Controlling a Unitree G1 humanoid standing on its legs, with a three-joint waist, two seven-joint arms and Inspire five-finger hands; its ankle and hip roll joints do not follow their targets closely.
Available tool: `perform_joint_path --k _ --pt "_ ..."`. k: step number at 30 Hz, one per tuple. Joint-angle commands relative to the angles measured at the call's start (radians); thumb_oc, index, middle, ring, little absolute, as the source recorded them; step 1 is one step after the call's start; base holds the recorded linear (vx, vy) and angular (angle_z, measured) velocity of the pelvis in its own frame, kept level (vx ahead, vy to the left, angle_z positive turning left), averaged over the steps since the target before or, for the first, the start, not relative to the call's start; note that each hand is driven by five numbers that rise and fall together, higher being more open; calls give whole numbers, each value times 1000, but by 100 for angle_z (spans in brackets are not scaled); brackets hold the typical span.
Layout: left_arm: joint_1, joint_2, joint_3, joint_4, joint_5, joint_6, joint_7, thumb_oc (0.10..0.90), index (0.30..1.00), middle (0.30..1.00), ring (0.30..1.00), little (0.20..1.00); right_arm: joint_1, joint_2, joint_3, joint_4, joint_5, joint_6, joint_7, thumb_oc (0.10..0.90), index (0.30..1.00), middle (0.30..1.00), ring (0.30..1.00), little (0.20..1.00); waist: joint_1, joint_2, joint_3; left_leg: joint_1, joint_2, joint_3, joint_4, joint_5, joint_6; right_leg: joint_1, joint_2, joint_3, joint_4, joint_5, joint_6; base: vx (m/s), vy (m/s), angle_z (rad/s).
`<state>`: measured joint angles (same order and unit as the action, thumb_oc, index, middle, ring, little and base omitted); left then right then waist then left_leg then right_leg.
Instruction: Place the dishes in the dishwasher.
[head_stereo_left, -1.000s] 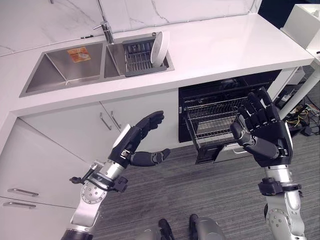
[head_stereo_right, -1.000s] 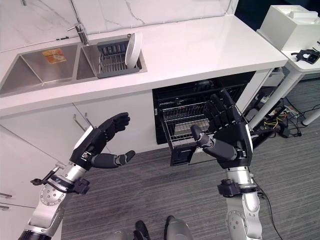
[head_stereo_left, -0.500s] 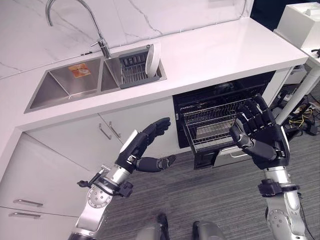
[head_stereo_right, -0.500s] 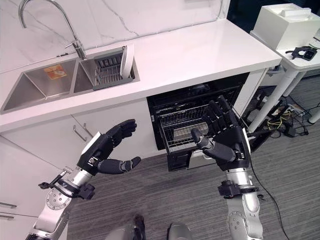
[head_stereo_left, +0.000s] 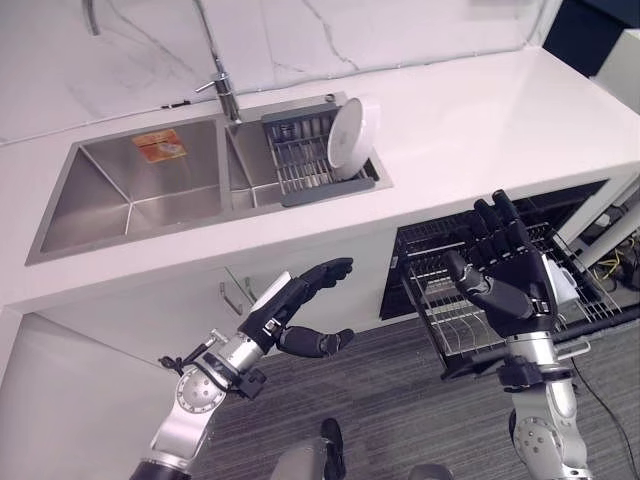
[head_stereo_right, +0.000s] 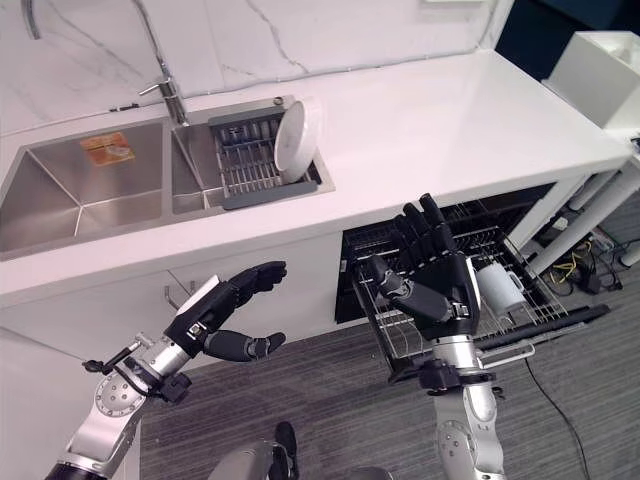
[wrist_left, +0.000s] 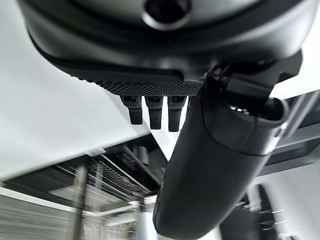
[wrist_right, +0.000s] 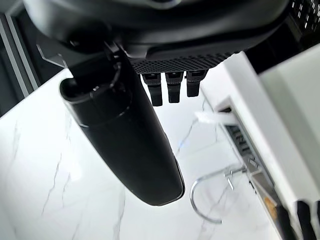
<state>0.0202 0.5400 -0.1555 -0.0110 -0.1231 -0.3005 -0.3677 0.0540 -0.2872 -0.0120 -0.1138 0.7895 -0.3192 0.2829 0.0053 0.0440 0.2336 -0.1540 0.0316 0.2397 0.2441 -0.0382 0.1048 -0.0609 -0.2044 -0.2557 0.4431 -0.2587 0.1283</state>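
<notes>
A white plate (head_stereo_left: 353, 132) stands on edge in a dark drying rack (head_stereo_left: 305, 170) in the right basin of the steel sink (head_stereo_left: 120, 200). Below the counter the dishwasher is open, and its wire rack (head_stereo_left: 520, 310) is pulled out, with a pale cup (head_stereo_right: 497, 287) lying in it. My left hand (head_stereo_left: 292, 305) hovers open in front of the cabinet doors, empty. My right hand (head_stereo_left: 510, 272) is raised open over the pulled-out rack, palm facing left, holding nothing. Both hands are well below the plate.
The white counter (head_stereo_left: 480, 110) runs to the right of the sink, with a tap (head_stereo_left: 222, 85) behind the basins. An orange label is stuck in the left basin. Cabinet door handles (head_stereo_left: 232, 295) are just beyond my left hand. Grey carpet covers the floor.
The camera has moved, bringing the sink and plate nearer. The dishwasher rack sits further out. Both hands stay open and empty, in much the same pose.
</notes>
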Motion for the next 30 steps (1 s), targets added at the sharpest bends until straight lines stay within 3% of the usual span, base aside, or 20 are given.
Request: perform_joint_path --k 1,3,8,14,19,23,28,29,30 --pt "-21 4 22 -108 35 -45 -22 800 900 900 900 900 -68 -64 -73 -85 65 -113 41 800 900 900 900 900 -24 38 -7 -5 3 -133 56 -150 -72 64 110 -20 -143 61 -36 -18 -72 -7" --pt "-23 14 17 -98 46 -36 -35 800 900 900 900 900 -67 -69 -72 -84 63 -119 41 800 900 900 900 900 -26 33 -5 -10 -2 -137 56 -147 -72 50 107 -8 -143 56 -35 -37 -83 10" --pt "-11 17 -58 -29 85 76 -65 800 900 900 900 900 -85 -80 -64 -69 64 -109 40 800 900 900 900 900 -34 8 -27 -39 12 -98 56 -143 -93 5 62 -8 -143 54 -10 -46 -95 -7" --pt "-18 -2 -173 175 110 127 9 800 900 900 900 900 -105 -111 -50 -75 87 -115 6 800 900 900 900 900 -45 -3 -36 -75 40 -59 56 -133 -117 19 53 -6 -143 23 -9 -51 -71 -13" --pt "0 -96 -229 488 51 307 121 800 900 900 900 900 -123 -122 -33 -65 102 -103 2 800 900 900 900 900 -57 -6 -44 -65 54 -50 56 -134 -122 21 55 -1 -143 21 -17 -11 -48 -4" --pt "2 -231 -151 832 -36 310 190 800 900 900 900 900 -136 -121 -24 -86 99 -91 -42 800 900 900 900 900 -55 -22 -52 -60 59 -59 56 -135 -123 22 64 0 -143 14 -27 -2 -83 2" --pt "26 -308 -47 1034 -115 328 262 800 900 900 900 900 -134 -120 -32 -101 80 -63 -76 800 900 900 900 900 -53 -45 -51 -21 36 -96 56 -142 -121 26 116 54 -143 -1 -67 58 -92 12" --pt "37 -325 38 1072 -170 355 278 800 900 900 900 900 -127 -138 -43 -120 61 -51 -100 800 900 900 900 900 -39 -84 -29 14 -10 -106 56 -114 -113 38 100 77 -143 14 -87 110 -56 10" --pt "41 -325 51 1067 -168 366 278 800 900 900 900 900 -128 -139 -43 -117 61 -52 -99 800 900 900 900 900 -34 -86 -21 10 -15 -124 56 -107 -114 40 102 83 -143 17 -90 114 17 -2"
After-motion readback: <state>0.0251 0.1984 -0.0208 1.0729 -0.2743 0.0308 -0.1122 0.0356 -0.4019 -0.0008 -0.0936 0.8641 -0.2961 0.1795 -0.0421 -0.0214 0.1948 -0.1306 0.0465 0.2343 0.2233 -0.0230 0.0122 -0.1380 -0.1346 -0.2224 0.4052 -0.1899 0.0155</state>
